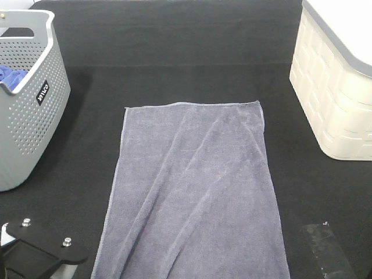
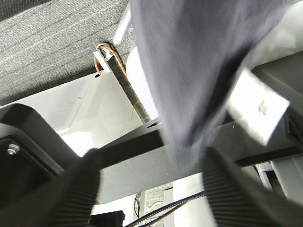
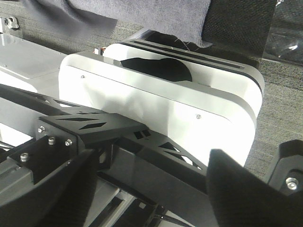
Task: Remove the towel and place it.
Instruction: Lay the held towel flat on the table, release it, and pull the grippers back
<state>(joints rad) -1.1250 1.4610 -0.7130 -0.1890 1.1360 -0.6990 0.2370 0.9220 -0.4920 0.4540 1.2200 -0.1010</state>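
Two grippers: both spread wide, neither one clamping anything.
left gripper (image 2: 151, 187): jaws are just dark blurs on either side. The towel (image 2: 189, 71) end hangs down into the gap, all smeared, and I honestly can't tell if it brushes a jaw.
right gripper (image 3: 142, 189): big gap with nothing in it, only a white housing (image 3: 156, 99) behind. A flap of towel droops over the worktop's near edge beyond that.
black bracket (image 1: 40, 247): near-left corner in the overhead view, two bolts on it, mostly cut off by the frame.
clear patch (image 1: 326, 251): near-right corner, glassy and faint, no idea what it is.
towel, overhead (image 1: 192, 192): lies flat down the middle of the worktop (image 1: 174, 40) with long diagonal creases. Its far hem is fully in view, but the near end runs out of shot.
grey basket (image 1: 29, 116): left edge, well apart from the towel, partly cropped.
blue cloth (image 1: 11, 74): inside that basket, only a corner peeking out.
cream basket (image 1: 331, 99): far-right corner, cropped too, so the inside isn't visible.
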